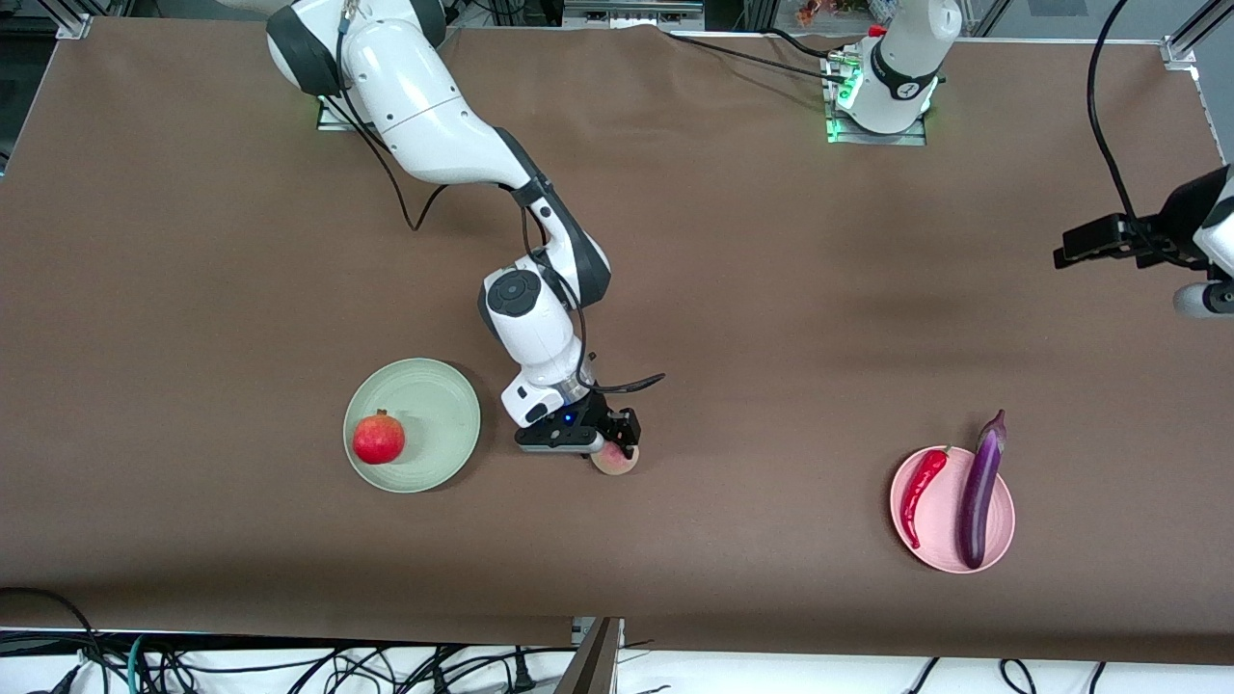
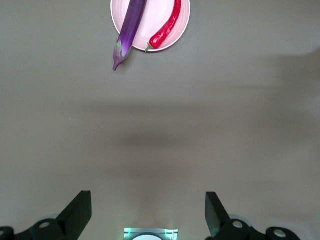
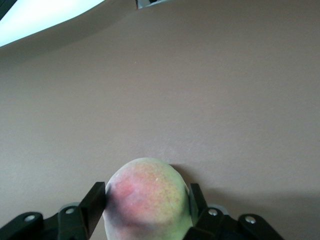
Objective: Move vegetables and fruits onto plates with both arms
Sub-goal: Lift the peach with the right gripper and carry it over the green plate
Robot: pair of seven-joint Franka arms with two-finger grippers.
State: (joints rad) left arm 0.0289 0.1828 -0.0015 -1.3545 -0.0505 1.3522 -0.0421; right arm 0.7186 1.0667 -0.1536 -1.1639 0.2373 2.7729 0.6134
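Note:
My right gripper [image 1: 614, 451] is down at the table between the two plates, its fingers against both sides of the pinkish yellow-green peach [image 1: 617, 461]. The right wrist view shows the peach [image 3: 147, 200] between the fingers [image 3: 95, 200]. The red pomegranate [image 1: 378, 438] sits on the pale green plate [image 1: 439, 400]. The purple eggplant [image 1: 981, 487] and red chili [image 1: 923, 482] lie on the pink plate [image 1: 940, 520], the eggplant's stem end past the rim. My left gripper [image 2: 148, 210] is open and empty, held high over bare table; its view shows the pink plate [image 2: 150, 20].
The left arm [image 1: 1205, 222] is moving at the left arm's end of the table, raised. A black cable [image 1: 424, 207] trails on the brown cloth near the right arm's base. The table's edge nearest the front camera has cables below it.

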